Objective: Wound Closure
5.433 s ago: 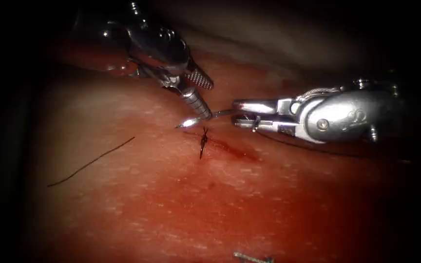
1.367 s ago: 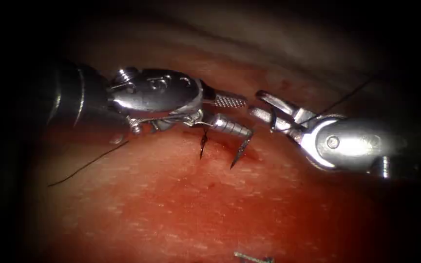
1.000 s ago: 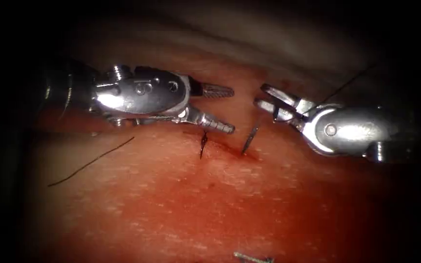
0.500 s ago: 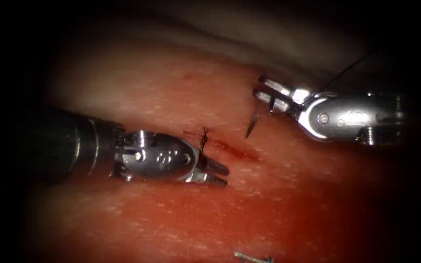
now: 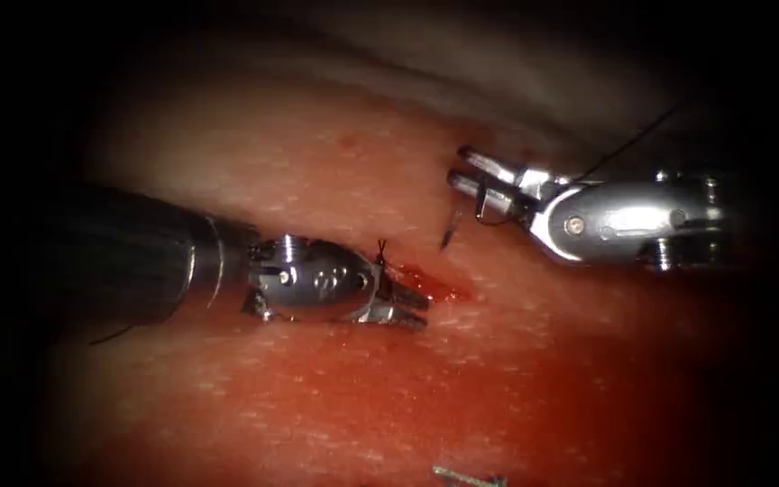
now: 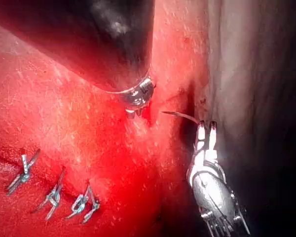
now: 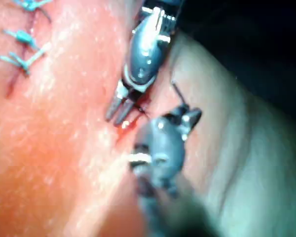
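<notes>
Over on the right of the cut (image 5: 435, 287): clamped in the right tool (image 5: 463, 169), narrow grip, on the needle (image 5: 449, 233). Gripped far back along the curve, by the look of it near the thread end. Pointing down and leftward toward the tissue (image 5: 317, 406), tip free. Looks clear of the surface, not in the tissue, though hard to be sure from above. Confirmed from the left wrist view: arcing out bare from those same jaws, sharp end in open air. Trailing away up and to the right behind that tool, a fine dark thread (image 5: 628, 144).

Down at the cut now: lying low on the tissue, the left tool (image 5: 415, 308), jaws a little apart, holding nothing. Resting just beside the dark knot (image 5: 380, 252) at the cut's left end, tips reaching over the red fluid (image 5: 448, 290) pooled in the cut.

On handling, as a judgement: light, stiff, slick steel, so likely to swivel or slip in a loose grip. Best taken squarely on the body of the curve, some way forward of the thread end. Never on the tip, too easily dulled or bent; nor right at the thread join, the weak spot. Thread limp and thin, easy to snag or fray if pinched hard. Tissue soft, wet and yielding, prone to tear under a sideways drag.
</notes>
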